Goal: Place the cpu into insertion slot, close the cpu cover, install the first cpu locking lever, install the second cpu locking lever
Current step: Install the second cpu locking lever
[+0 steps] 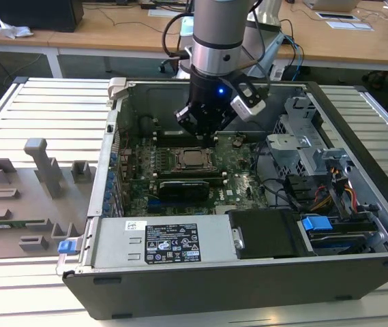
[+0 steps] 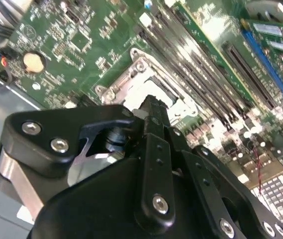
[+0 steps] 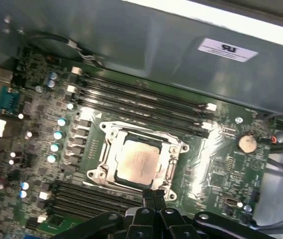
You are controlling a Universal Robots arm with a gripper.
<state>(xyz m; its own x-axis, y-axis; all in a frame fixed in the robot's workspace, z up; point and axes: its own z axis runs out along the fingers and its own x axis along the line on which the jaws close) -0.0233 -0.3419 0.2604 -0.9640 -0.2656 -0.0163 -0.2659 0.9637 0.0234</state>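
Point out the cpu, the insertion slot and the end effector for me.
cpu (image 3: 137,162): first wrist view, middle of its silvery top.
insertion slot (image 3: 108,158): first wrist view, metal frame beside the chip.
end effector (image 3: 153,195): first wrist view, fingertips together at the slot's edge.

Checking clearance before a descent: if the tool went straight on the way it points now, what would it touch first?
Probably the metal rim of the insertion slot, at its near edge, beside the seated cpu. The tool hangs just above it; depth is unclear.
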